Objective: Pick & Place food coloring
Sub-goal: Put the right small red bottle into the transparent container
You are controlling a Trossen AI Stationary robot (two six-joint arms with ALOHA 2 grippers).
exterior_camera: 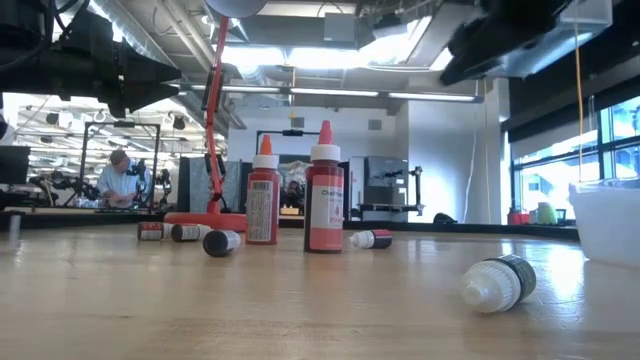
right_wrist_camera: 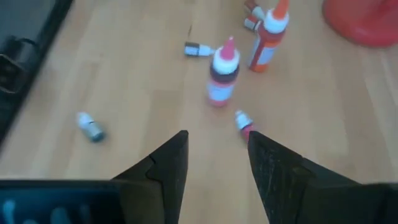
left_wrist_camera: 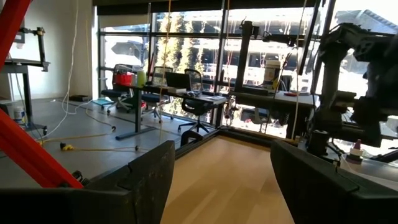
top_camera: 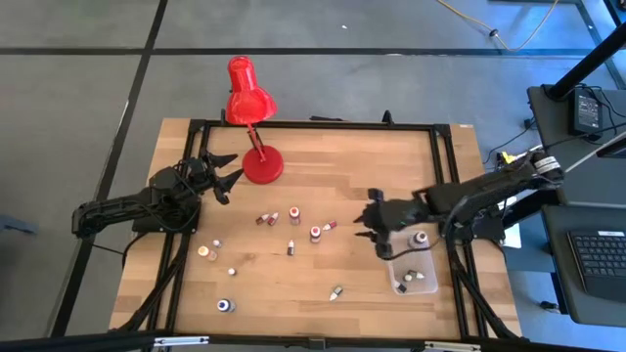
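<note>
Item: R claw (right_wrist_camera: 214, 163). Hung above desk (top_camera: 323, 293) mid-right, just beside tub (top_camera: 416, 256), pointing toward the bottle scatter. Jaws part-open w/ clear gap between; empty, touched nothing.

Item: L claw (top_camera: 227, 168). Parked at desk's left-rear, near lamp (top_camera: 256, 117) base. Jaws spread wide, empty, touched nothing. Idle.

Item: bottles. Nearest R claw: small red one (right_wrist_camera: 245, 126) lying flat just ahead of fingertips. Next out: pink-capped upright (right_wrist_camera: 222, 76), then orange-capped upright (right_wrist_camera: 268, 38), both standing close together. Others lay loose across desk centre & front, e.g. dark one (right_wrist_camera: 91, 127) well apart to the side. A few bottles (top_camera: 415, 279) already sat in tub.

Risks (judged):
- Flat red bottle looked round & likely to roll; an off-centre squeeze could squirt it out or spin it away.
- Uprights stood just beyond target; overshoot on descent or a finger sweep could topple them, prob. domino into each other.
- Jaw gap looked only modestly wider than a bottle; little margin if approach came in skewed, so a fingertip might land on the cap.
- Tub sat right beside R arm; swing-back w/ load could clip its wall & shift it.
</note>
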